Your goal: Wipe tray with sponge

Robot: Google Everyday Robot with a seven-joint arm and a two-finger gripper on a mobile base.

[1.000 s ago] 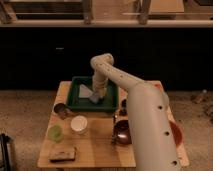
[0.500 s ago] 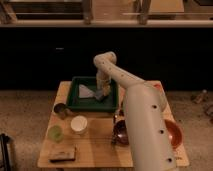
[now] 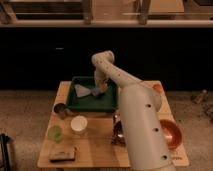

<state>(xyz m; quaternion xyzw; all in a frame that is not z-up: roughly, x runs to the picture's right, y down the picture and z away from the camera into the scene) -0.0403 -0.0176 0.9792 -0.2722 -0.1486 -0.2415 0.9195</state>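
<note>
A green tray (image 3: 105, 103) lies at the back of the wooden table (image 3: 97, 150). A small blue-grey sponge (image 3: 96, 92) rests on the tray floor, right of middle. My gripper (image 3: 100, 88) comes down from the white arm (image 3: 120, 80) and sits on top of the sponge, inside the tray. A pale whitish patch (image 3: 81, 90) lies on the tray floor just left of the sponge. The contact between gripper and sponge is hidden by the wrist.
In front of the tray stand a metal cup (image 3: 60, 109), a white cup (image 3: 78, 123) and a green cup (image 3: 55, 133). A brown block (image 3: 62, 153) lies at the front left. A red bowl (image 3: 170, 133) sits at the right, partly behind my arm.
The gripper and the sponge under it have moved within the tray, first to the right, then slightly back towards the middle. The whitish patch has moved slightly left in the tray. The other objects have not moved.
</note>
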